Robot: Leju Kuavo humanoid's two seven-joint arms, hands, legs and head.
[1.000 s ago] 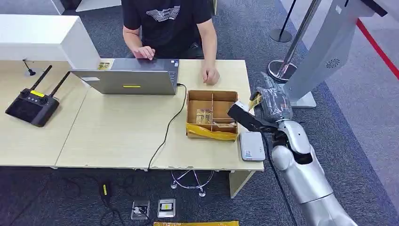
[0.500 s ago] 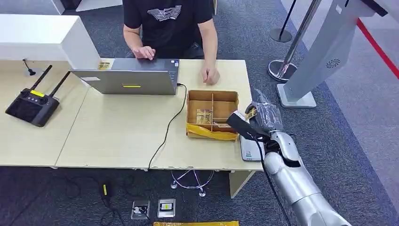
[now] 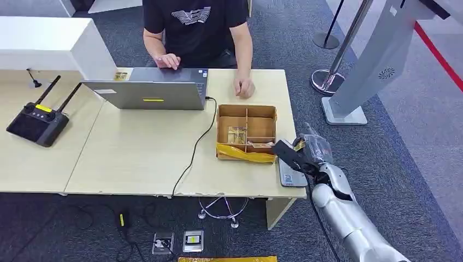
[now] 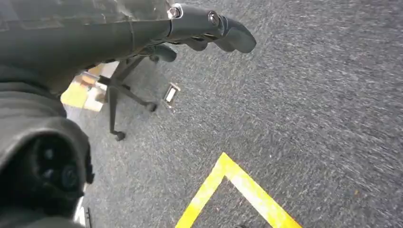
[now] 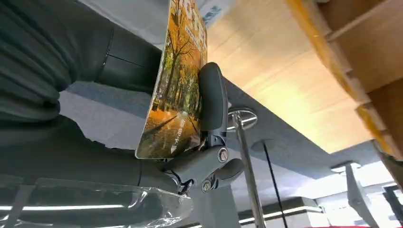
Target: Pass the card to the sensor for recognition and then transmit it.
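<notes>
Desk (image 3: 136, 153): light wood, two joined tops, spans most of the head view. Grey carpet (image 3: 415, 142) around it, yellow tape line (image 4: 237, 183) on the floor in the left wrist view. White kiosk stand (image 3: 377, 60) at the far right, a chrome post (image 3: 341, 54) beside it. Person (image 3: 194, 27) in a black shirt sits at the far side, one hand on the laptop (image 3: 147, 93), the other flat on the desk near the box. Laptop is open, grey lid facing the robot, black cable (image 3: 196, 147) running off its right side over the front edge. Black remote (image 3: 35, 123) with two antennas on the left part of the desk. Cardboard box (image 3: 245, 131) with dividers on the right part, yellow tape along its near wall, small items in the compartments. Sensor (image 3: 289, 173): flat white reader at the right front corner, just beside the box. Right arm (image 3: 349, 218) comes in from lower right. Right hand (image 3: 311, 150) sits over the sensor's far end, wrapped in clear plastic. Card (image 5: 176, 90), autumn-tree print, is clamped between the thumb and dark fingers (image 5: 212, 97) of the right hand, edge-on, above the sensor; touching or not, cannot tell. Left hand (image 4: 142, 28) hangs over the carpet, fingers loosely extended, nothing in it. Chair base (image 4: 123, 95) below it.
</notes>
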